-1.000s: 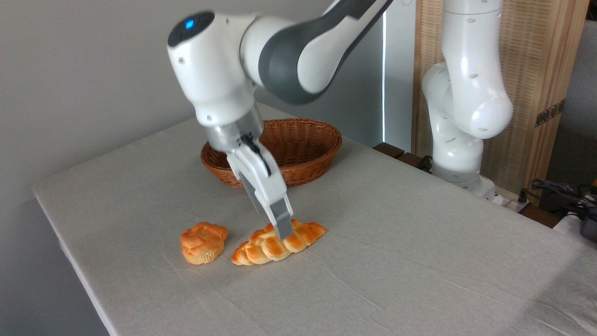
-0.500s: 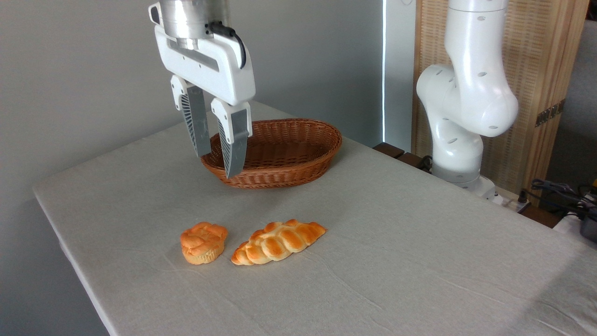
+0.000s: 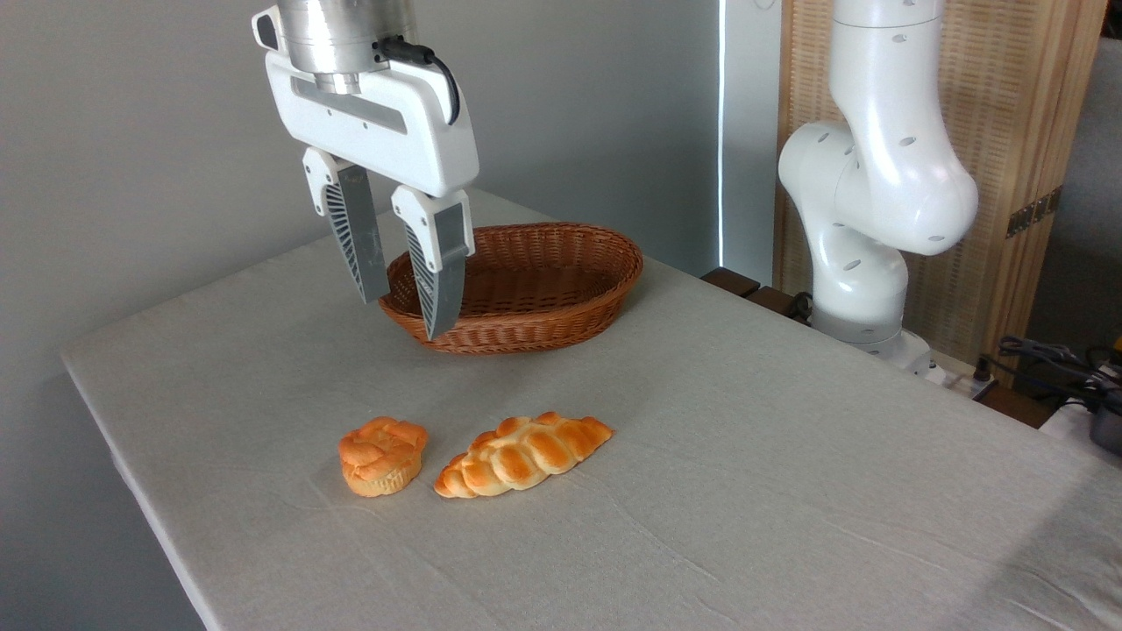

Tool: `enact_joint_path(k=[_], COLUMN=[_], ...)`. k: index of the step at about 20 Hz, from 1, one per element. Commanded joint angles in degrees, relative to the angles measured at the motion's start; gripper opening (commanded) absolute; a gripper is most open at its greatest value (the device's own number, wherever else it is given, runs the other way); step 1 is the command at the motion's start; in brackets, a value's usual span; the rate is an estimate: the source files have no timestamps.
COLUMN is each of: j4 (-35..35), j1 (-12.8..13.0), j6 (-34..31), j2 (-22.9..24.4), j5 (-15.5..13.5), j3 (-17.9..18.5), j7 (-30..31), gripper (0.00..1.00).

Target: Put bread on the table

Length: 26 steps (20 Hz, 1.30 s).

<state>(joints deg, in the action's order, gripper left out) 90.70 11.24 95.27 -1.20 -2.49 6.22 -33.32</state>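
Observation:
The braided bread [image 3: 524, 455], golden-orange with paler seams, lies flat on the cloth-covered table [image 3: 745, 491] near its front left part. My gripper [image 3: 405, 315] hangs well above and behind the loaf, in front of the basket's left end. Its two ribbed fingers point down with a gap between them, open and holding nothing.
A small round orange bun [image 3: 382, 456] sits just left of the loaf. An oval brown wicker basket [image 3: 561, 285], with nothing showing inside it, stands at the back. The arm's white base [image 3: 863, 254] rises at the table's right rear edge, with cables [image 3: 1052, 364] beyond it.
A second ago the gripper's fingers were down at the loaf; it has since risen high and moved left and back. The bread has stayed in place on the cloth.

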Motion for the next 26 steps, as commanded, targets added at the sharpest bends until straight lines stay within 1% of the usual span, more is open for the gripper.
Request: enact_joint_path(k=[1, 2, 3, 4, 9, 12, 15, 17, 22, 26], j4=[-1.67, -1.66, -1.58, -1.49, -0.87, -0.87, -0.87, -0.87, -0.87, -0.96], j1=[-1.22, -1.39, -3.66, -5.33, -5.35, -5.26, -5.26, -5.26, -5.26, -5.26], j6=[-1.84, -1.84, -1.84, -1.93, -2.1, -2.63, -3.07, -4.65, -4.65, -4.65], j2=[-0.74, -0.65, -0.65, -0.48, -0.21, -0.04, -0.04, -0.04, -0.04, -0.04], j5=[0.12, 0.21, 0.29, 0.3, 0.3, 0.3, 0.3, 0.3, 0.3, 0.3], j3=[-1.21, -2.34, -4.35, -6.29, -6.31, -5.08, -4.99, -4.99, -4.99, -4.99], j7=[0.8, 0.8, 0.8, 0.71, 0.71, 0.8, 0.62, -0.08, -2.53, -2.63], gripper=[1.0, 1.0, 1.0, 1.0, 1.0, 1.0, 1.0, 1.0, 1.0, 1.0])
